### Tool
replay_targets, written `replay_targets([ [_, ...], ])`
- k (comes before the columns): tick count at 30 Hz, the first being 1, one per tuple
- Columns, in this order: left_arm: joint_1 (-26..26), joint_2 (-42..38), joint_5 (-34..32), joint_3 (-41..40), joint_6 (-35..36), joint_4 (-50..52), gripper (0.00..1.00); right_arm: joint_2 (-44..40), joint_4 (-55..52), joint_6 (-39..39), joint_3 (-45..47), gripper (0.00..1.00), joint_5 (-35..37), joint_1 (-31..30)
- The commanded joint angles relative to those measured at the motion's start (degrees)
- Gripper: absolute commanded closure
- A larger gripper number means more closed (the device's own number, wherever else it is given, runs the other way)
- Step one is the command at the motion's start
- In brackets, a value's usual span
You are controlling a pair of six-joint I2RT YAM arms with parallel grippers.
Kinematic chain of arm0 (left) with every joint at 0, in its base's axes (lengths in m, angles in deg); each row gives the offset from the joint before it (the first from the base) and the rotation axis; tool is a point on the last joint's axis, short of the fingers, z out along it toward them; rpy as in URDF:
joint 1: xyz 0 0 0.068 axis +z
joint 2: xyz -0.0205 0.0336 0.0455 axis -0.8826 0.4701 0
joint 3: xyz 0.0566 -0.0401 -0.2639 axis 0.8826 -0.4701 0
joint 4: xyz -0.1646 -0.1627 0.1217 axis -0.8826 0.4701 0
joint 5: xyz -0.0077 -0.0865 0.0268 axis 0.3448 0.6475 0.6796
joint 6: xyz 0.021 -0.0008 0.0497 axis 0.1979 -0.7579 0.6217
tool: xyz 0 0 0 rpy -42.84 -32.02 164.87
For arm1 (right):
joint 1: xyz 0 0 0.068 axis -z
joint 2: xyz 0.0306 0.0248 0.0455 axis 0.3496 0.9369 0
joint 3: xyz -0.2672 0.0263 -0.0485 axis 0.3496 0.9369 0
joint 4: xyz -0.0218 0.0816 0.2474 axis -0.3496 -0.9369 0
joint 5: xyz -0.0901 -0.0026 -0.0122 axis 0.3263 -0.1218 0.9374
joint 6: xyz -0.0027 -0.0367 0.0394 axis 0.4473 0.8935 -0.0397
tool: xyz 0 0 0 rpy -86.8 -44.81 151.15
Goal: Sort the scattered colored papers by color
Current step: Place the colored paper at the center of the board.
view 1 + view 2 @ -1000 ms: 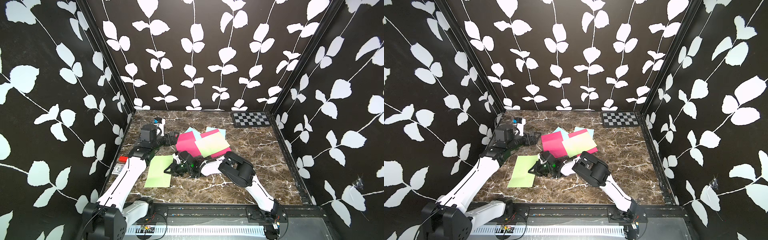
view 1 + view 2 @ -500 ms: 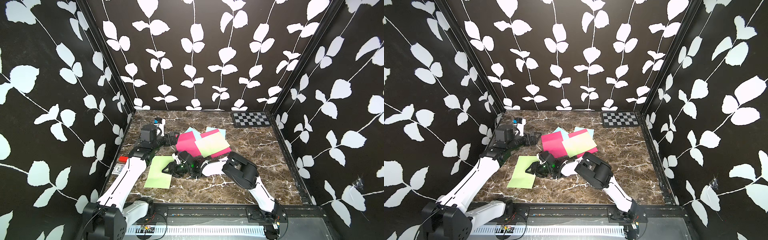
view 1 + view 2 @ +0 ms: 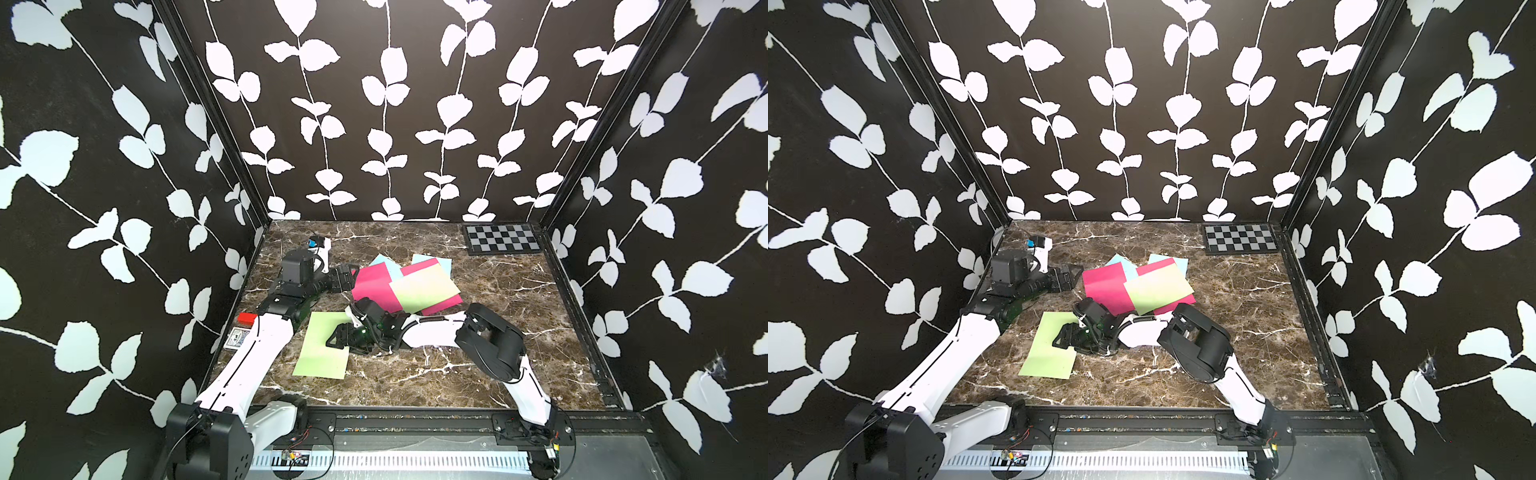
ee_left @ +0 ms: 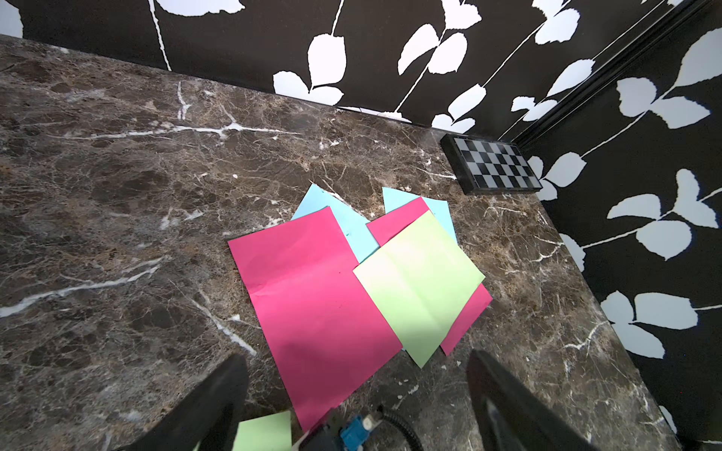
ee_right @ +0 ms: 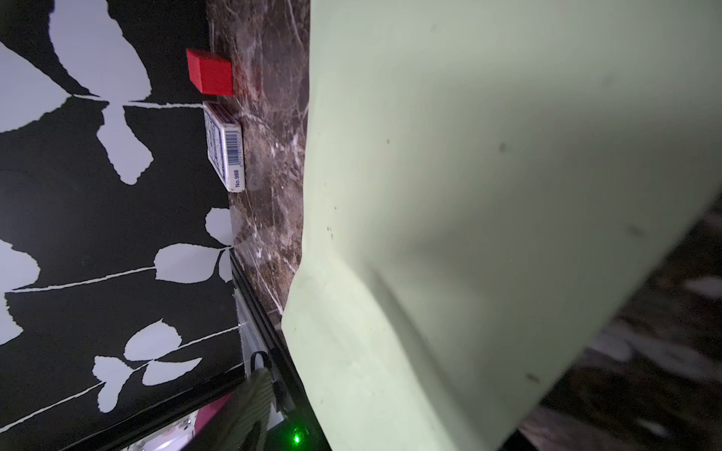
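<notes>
In both top views a lone green sheet (image 3: 322, 357) lies flat on the brown table (image 3: 561, 316), near the front and toward the left; the right gripper (image 3: 337, 340) sits low over that sheet's right edge, and I cannot tell if its jaws are wide or narrow, or if they hold the paper. The other papers make a pile in the middle: a big pink sheet (image 3: 374, 286); a top green sheet (image 3: 424, 286) partly over it; a second pink sheet (image 3: 442, 305) under that green one; blue sheets (image 3: 384, 264) peeking out at the back. The left gripper (image 3: 348, 277) is just beside the big pink sheet's left edge; a checkerboard (image 3: 503, 239) lies in the far right corner; a red block (image 3: 247, 318) and a small card box (image 3: 237, 338) sit by the left wall.

In the left wrist view the left gripper's two dark fingers (image 4: 218, 390) stand far apart and hold nothing; the pile lies ahead of them on the table; a corner of the lone green sheet (image 4: 265, 431) shows too.

In the right wrist view the lone green sheet (image 5: 488, 195) is very close and fills most of the picture, with a soft bump in it; the red block and the small card box stand by the wall, apart from the sheet; the fingers do not show clearly.
</notes>
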Motion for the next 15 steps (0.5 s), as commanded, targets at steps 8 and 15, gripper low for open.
replay_targets([
  [8,0.1,0.1,0.1,-0.7,0.0,-1.6,0.1,0.2,-16.6,5.3,-4.4,0.25,4.6,-0.9],
  [15,0.1,0.0,0.1,-1.1,-0.6,-2.2,0.1,-0.5,-20.2,7.2,-5.6,0.22,6.5,-1.2],
])
